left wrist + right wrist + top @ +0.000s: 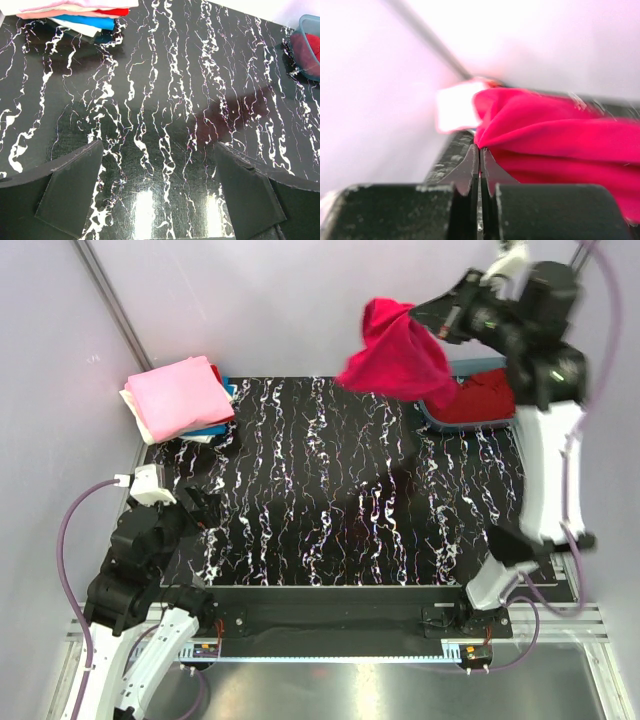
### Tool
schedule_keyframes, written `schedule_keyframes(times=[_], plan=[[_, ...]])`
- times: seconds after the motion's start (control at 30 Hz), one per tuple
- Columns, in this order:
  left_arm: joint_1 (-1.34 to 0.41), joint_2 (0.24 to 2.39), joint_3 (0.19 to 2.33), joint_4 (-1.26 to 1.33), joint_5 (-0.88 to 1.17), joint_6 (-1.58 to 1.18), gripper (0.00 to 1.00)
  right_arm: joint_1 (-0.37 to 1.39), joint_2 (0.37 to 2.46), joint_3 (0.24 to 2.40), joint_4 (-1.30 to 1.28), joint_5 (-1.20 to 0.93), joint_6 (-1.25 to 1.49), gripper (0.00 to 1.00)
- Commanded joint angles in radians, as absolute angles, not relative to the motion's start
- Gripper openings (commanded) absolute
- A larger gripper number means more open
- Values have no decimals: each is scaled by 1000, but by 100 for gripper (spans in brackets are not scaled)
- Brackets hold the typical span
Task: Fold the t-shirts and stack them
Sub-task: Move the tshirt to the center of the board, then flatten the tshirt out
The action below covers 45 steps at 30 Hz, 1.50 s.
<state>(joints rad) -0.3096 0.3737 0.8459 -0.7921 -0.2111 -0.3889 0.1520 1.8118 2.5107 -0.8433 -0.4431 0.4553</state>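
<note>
A bright pinkish-red t-shirt point(395, 355) hangs bunched in the air above the table's far right, pinched by my right gripper point(428, 318), which is shut on it. Close up, its fabric point(560, 140) spills out from the closed tips of that right gripper point(480, 150). A folded stack with a light pink shirt on top point(180, 395) lies at the far left corner, cream, blue and red layers point(85, 17) showing beneath. A darker red shirt point(482, 400) lies in the tub. My left gripper point(159, 192) hovers open, well above the black marbled table point(330, 500), holding nothing.
A teal plastic tub point(470, 368) stands at the far right of the table, partly behind the hanging shirt, its rim point(307, 45) visible from the left wrist. Pale walls enclose the table on the left and far sides.
</note>
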Motion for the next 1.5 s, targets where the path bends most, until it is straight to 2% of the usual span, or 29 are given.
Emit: schedule_keyframes(times=[0.0, 0.2, 0.33, 0.4, 0.43, 0.5, 0.57, 0.8, 0.93, 1.13, 1.23, 1.27, 1.37, 1.47], plan=[[-304, 370, 845, -752, -219, -376, 99, 138, 1643, 2398, -710, -629, 506, 0], [-304, 367, 845, -752, -222, -377, 99, 108, 1557, 2074, -762, -358, 456, 0], [-304, 368, 845, -753, -224, -379, 99, 6, 1616, 1793, -818, -308, 538, 1], [-304, 368, 845, -753, -225, -380, 99, -49, 1655, 1705, -850, -292, 542, 22], [-304, 368, 845, -753, -225, -380, 99, -79, 1684, 1621, -850, -290, 535, 56], [-304, 370, 844, -753, -227, -380, 99, -103, 1689, 1537, -821, -281, 537, 72], [-304, 371, 844, -752, -225, -379, 99, -113, 1658, 1457, -804, -261, 535, 99], [-305, 451, 844, -749, -192, -367, 99, -112, 1493, 1390, -838, -170, 525, 100], [-311, 506, 842, -730, -109, -371, 99, -112, 1367, 1261, -831, -152, 511, 100], [-437, 659, 776, -618, -12, -511, 99, -101, 1263, 1027, -746, -267, 540, 100], [-613, 770, 735, -529, -87, -610, 99, -57, 1250, 967, -730, -264, 548, 100], [-729, 841, 744, -497, -118, -650, 99, -43, 1246, 959, -729, -253, 551, 100], [-920, 1002, 782, -471, -216, -715, 99, -6, 1227, 936, -730, -232, 555, 100], [-1033, 1131, 808, -399, -255, -747, 96, -5, 1213, 919, -726, -235, 557, 100]])
